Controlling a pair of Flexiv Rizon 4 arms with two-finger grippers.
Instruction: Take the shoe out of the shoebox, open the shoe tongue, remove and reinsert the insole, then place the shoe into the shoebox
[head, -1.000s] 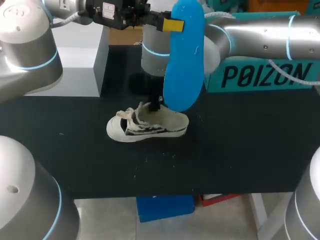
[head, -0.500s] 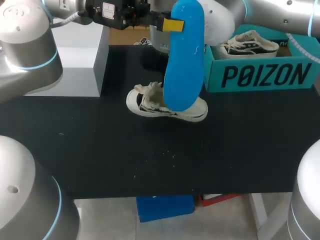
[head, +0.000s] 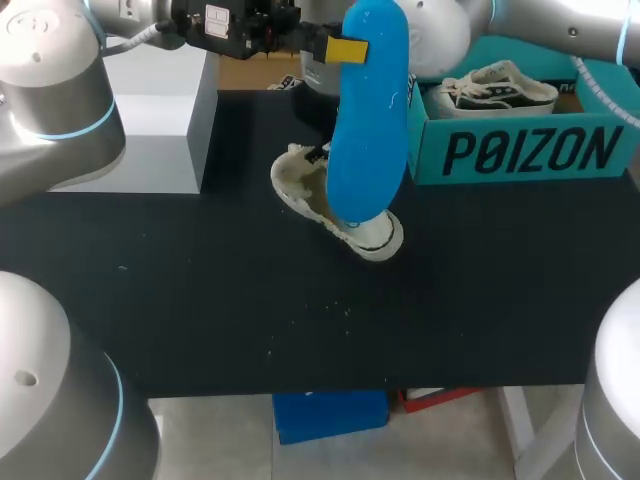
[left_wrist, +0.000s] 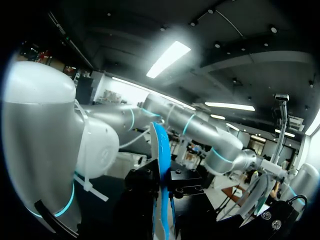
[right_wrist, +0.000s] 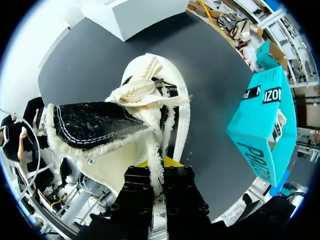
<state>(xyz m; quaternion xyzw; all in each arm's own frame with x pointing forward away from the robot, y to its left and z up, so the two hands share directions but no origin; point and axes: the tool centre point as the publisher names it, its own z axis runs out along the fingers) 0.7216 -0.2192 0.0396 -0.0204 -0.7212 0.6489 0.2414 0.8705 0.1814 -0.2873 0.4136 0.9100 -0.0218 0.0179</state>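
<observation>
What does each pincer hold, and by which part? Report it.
Left pincer: blue insole, pinched near its upper end. Right pincer: shoe, by the frayed rim of its opening.

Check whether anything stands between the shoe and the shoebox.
Nothing visible lies on the table between the shoe and the shoebox. The raised blue insole overlaps the shoe in the head view, and a second shoe already lies in the box.

Head view: even light, shadows faint on black table, pale box at 10 o'clock brightest. Left wrist view: dim, ceiling lamps glaring. Right wrist view: shoe brightly lit
</observation>
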